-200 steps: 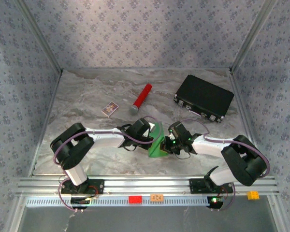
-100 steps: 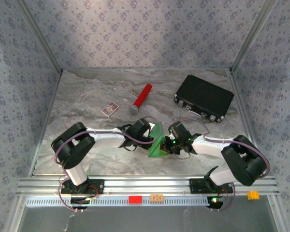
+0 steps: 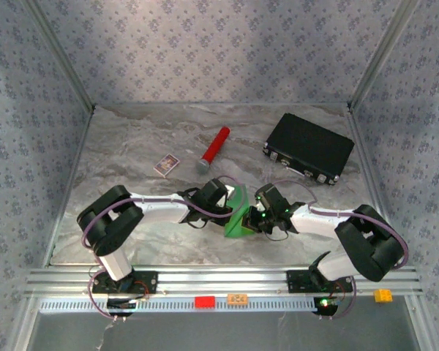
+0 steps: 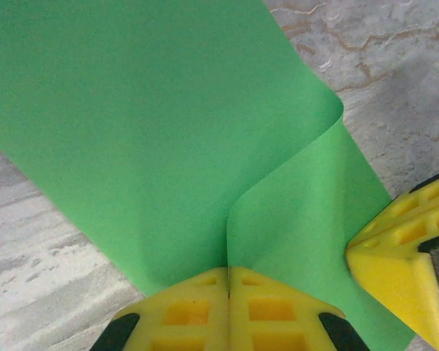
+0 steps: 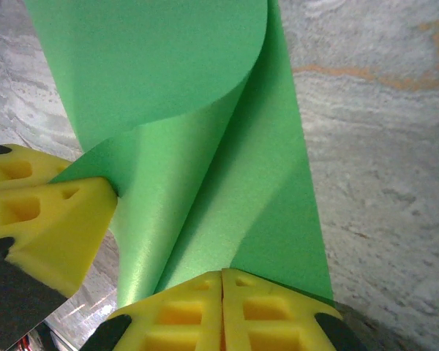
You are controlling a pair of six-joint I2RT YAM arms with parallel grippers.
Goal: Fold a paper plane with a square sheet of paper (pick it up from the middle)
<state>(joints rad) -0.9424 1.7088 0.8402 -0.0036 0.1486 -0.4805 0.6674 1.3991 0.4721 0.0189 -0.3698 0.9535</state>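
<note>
Marble tabletop [image 3: 132,146], open around — left end effector [image 4: 228,272], right end effector [image 5: 222,276] clenched on edges of green sheet [image 3: 238,219].

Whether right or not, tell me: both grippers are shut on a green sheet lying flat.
Not flat. Left gripper and right gripper are shut on the square sheet of paper, but it curls over between them; see the left wrist view.
</note>
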